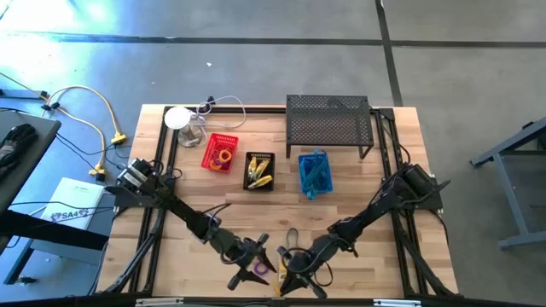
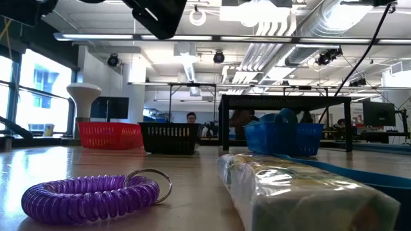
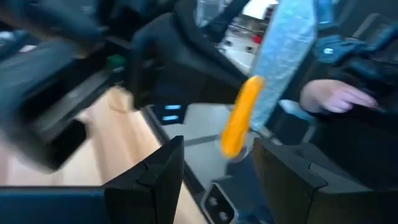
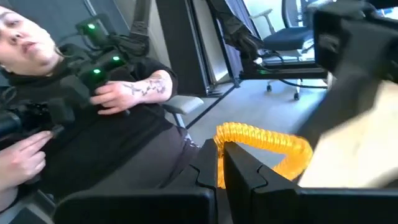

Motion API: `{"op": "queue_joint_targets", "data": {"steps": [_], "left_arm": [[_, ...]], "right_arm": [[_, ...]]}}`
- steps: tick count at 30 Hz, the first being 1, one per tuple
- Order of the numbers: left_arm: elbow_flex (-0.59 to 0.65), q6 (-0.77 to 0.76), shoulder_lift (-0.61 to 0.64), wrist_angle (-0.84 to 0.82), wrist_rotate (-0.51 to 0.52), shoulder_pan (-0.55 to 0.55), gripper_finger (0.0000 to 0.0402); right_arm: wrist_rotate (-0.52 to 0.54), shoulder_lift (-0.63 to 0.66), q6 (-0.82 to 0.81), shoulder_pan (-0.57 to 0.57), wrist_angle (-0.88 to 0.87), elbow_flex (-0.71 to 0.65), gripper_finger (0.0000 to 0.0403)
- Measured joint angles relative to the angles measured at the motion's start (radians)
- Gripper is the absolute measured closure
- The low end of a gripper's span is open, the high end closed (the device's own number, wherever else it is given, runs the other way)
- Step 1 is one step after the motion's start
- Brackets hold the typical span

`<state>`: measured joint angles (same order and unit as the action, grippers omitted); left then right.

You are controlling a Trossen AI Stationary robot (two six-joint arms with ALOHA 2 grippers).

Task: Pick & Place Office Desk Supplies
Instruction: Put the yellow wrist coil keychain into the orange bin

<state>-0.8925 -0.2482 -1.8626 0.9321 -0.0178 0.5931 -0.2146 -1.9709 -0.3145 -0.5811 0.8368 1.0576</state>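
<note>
The wooden table [image 1: 171,247] carries a red basket [image 1: 219,153] at 11 o'clock, a black basket [image 1: 258,170] near centre, a blue basket [image 1: 312,173] at 1, a mesh shelf [image 1: 329,119] at 12, a purple coil [image 2: 90,197] and a wrapped packet [image 2: 302,192] at 6.

At the table's [image 1: 401,170] far edge we see 1 black wire-mesh shelf [image 1: 329,119]. A white round object [image 1: 177,117] with a cable [image 1: 223,104] sits at the far left corner; 1 seated person [image 4: 93,118] shows beyond the table.

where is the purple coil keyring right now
The purple coil keyring lies on the table's near edge in the high view, below the left gripper's open fingers.
</note>
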Motion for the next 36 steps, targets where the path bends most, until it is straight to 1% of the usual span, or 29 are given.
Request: {"op": "queue_joint_targets", "data": {"steps": [3,10,15,20,24,26,29,34,36], "left_arm": [[0.000,0.000,0.000,0.000,-0.056,-0.010,0.0216],[0.000,0.008,0.000,0.008,-0.059,-0.008,0.0216],[0.000,0.003,0.000,0.005,-0.064,-0.008,0.0216],[0.000,0.002,0.000,-0.014,-0.114,-0.008,0.0216],[0.000,0.001,0.000,-0.037,-0.111,-0.008,0.0222],[0.000,0.005,0.000,-0.038,-0.110,-0.008,0.0233],[0.000,0.011,0.000,-0.041,-0.109,-0.008,0.0261],[0.000,0.012,0.000,-0.049,-0.104,-0.008,0.0337],[0.000,0.013,0.000,-0.063,-0.059,-0.008,0.0372]], "right_arm": [[0.011,0.000,0.000,0.008,-0.014,0.000,0.0399],[0.110,0.000,-0.009,0.016,-0.088,0.000,0.0399],[0.130,0.000,-0.014,0.017,-0.085,0.000,0.0399],[0.167,0.000,-0.014,0.016,-0.086,0.000,0.0399],[0.164,0.000,-0.007,0.016,-0.086,0.000,0.0399],[0.164,0.000,0.000,0.016,-0.086,0.000,0.0399],[0.164,0.000,0.001,0.016,-0.087,0.000,0.0399],[0.164,0.000,-0.006,0.016,-0.100,0.000,0.0399],[0.164,0.000,-0.006,0.012,-0.101,0.000,0.0399]]}}
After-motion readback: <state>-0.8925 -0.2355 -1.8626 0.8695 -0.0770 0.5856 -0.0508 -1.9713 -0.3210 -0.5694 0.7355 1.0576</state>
